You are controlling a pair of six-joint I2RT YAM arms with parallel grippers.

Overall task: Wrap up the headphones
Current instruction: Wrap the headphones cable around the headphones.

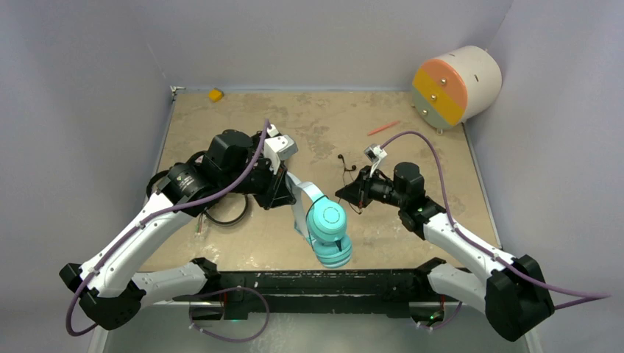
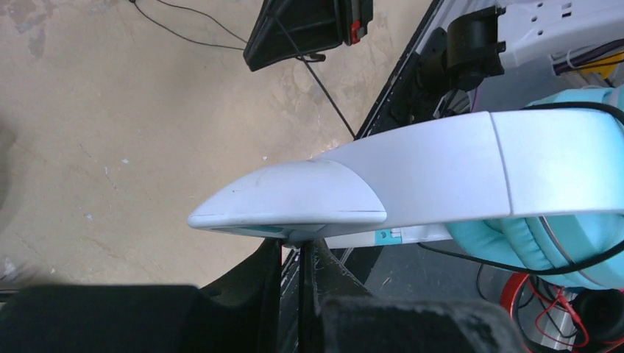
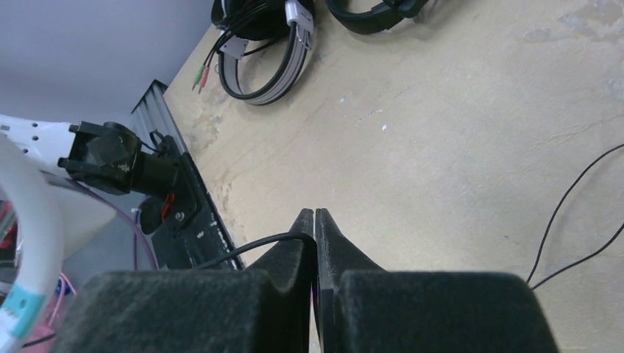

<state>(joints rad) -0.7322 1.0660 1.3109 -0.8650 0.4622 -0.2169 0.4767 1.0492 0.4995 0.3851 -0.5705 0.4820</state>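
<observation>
The teal headphones (image 1: 327,224) hang above the table's near middle, their pale headband (image 2: 412,176) sloping up to my left gripper (image 1: 293,190). That gripper (image 2: 298,246) is shut on the headband's underside, with a teal ear cushion (image 2: 515,246) to its right. My right gripper (image 1: 347,193) hovers just right of the headphones. It (image 3: 315,217) is shut on the thin black cable (image 3: 243,246), which bends away to the left. More slack cable (image 3: 574,213) lies on the table at the right. White-and-black headphones (image 3: 272,51) and black headphones (image 3: 375,15) lie farther off.
A thin red stick (image 1: 383,128) lies at the back right. Beyond it, a cylinder (image 1: 456,84) with orange, yellow and green bands leans in the corner. A small yellow object (image 1: 215,94) sits at the back left. The black rail (image 1: 309,283) runs along the near edge.
</observation>
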